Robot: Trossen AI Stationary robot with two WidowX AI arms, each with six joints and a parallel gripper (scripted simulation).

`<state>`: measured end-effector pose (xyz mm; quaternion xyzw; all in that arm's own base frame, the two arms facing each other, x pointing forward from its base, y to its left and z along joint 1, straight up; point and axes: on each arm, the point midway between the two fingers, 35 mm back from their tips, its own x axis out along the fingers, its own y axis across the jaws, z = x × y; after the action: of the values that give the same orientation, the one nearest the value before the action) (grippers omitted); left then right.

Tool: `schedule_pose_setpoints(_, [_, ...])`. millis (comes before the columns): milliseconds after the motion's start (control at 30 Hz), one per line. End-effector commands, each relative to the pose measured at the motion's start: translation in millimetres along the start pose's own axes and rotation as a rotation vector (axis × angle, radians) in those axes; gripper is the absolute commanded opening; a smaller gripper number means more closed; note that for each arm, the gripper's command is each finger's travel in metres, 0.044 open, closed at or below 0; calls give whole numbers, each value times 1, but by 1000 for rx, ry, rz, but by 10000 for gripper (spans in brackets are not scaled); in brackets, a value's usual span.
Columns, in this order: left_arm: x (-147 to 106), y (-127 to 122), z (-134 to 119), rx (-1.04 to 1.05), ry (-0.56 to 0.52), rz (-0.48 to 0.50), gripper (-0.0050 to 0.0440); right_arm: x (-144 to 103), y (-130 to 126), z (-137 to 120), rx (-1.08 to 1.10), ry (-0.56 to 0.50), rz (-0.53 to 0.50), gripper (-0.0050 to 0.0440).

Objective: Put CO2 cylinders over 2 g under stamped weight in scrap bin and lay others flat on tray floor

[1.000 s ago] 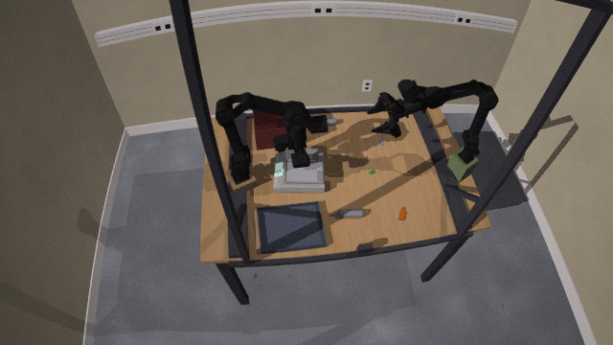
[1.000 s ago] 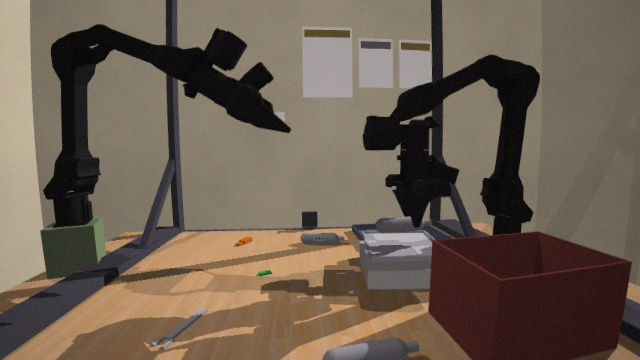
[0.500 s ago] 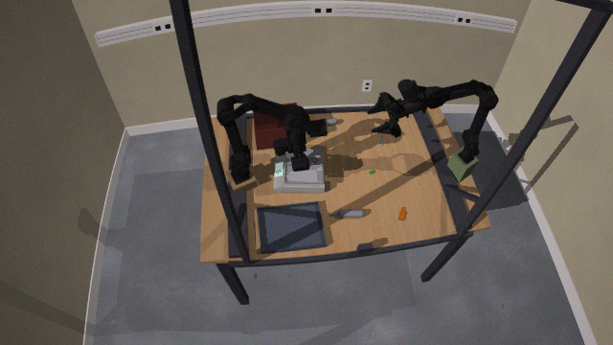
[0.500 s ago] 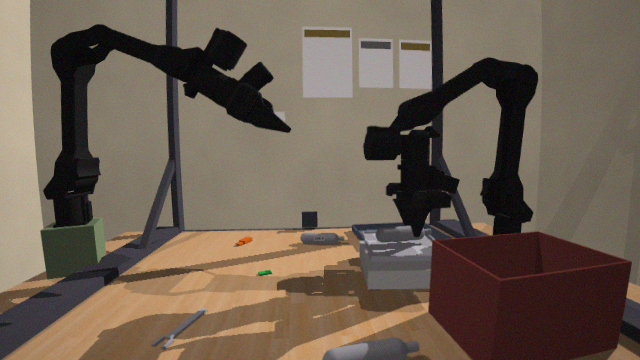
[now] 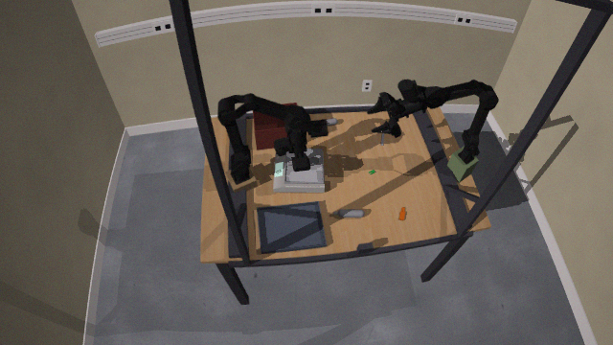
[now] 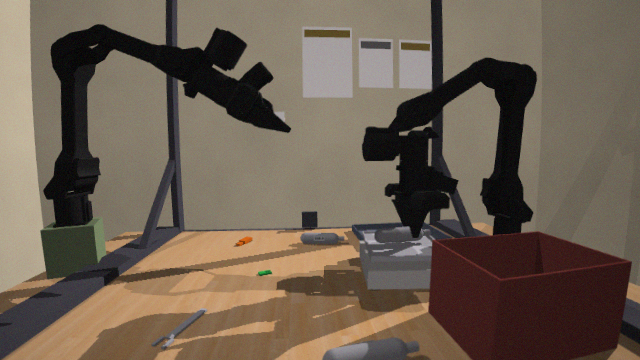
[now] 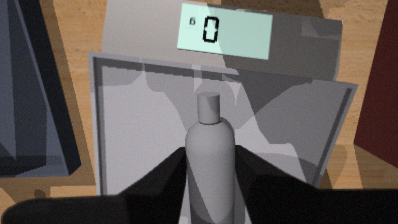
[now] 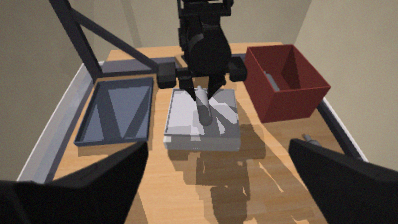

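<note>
The left end effector [image 5: 301, 165] [image 6: 416, 234] [image 7: 210, 152] [image 8: 201, 99], part-closed, grips a cylinder [image 6: 397, 235] [image 7: 210, 160] [image 8: 204, 107]; lower it level onto the scale [image 5: 299, 184] [image 6: 397, 281] [image 7: 145, 110] [image 8: 200, 142], then release gently. The right one [image 5: 374, 121] [image 6: 289, 130] [image 8: 219, 145] gapes wide, holding nothing.

A grey CO2 cylinder [image 6: 392, 235] [image 7: 210, 170] [image 8: 204, 112] is held level above the pan of the pale scale [image 5: 299, 188] [image 6: 397, 279] [image 7: 145, 30] [image 8: 200, 144], reading 0; another [image 8: 271, 81] leans inside the red scrap bin [image 5: 269, 134] [image 6: 555, 315] [image 7: 382, 95] [image 8: 287, 105]. Two [image 5: 351, 214] [image 6: 320, 239] lie beside the bare blue tray [image 5: 287, 249] [image 6: 357, 228] [image 7: 47, 85] [image 8: 112, 142] and bin.
</note>
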<state>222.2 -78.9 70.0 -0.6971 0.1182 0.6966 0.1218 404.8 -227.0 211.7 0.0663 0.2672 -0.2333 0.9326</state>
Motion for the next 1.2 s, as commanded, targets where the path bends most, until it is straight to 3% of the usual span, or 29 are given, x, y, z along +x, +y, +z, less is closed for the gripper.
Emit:
schedule_pose_setpoints(0, [-5, 0, -4, 2, 22, -1, 144, -7, -1, 12, 2, -31, -3, 440])
schedule_pose_setpoints(67, [-5, 0, -4, 2, 22, -1, 192, -7, -1, 12, 2, -31, -3, 440])
schedule_pose_setpoints(233, [-5, 0, -4, 2, 22, -1, 193, -7, -1, 12, 2, -31, -3, 440])
schedule_pose_setpoints(367, [-20, -1, -6, 2, 41, -3, 289, -7, -1, 12, 2, -31, -3, 440])
schedule_pose_setpoints(567, [-64, 0, -4, 4, 41, -3, 433, -7, -1, 12, 2, -31, -3, 440])
schedule_pose_setpoints(833, [-66, 0, 1, -68, 39, -3, 440, -7, -1, 12, 2, -31, -3, 440])
schedule_pose_setpoints(1167, [-67, -1, 23, -570, 84, 13, 440, -7, -1, 12, 2, -31, -3, 440])
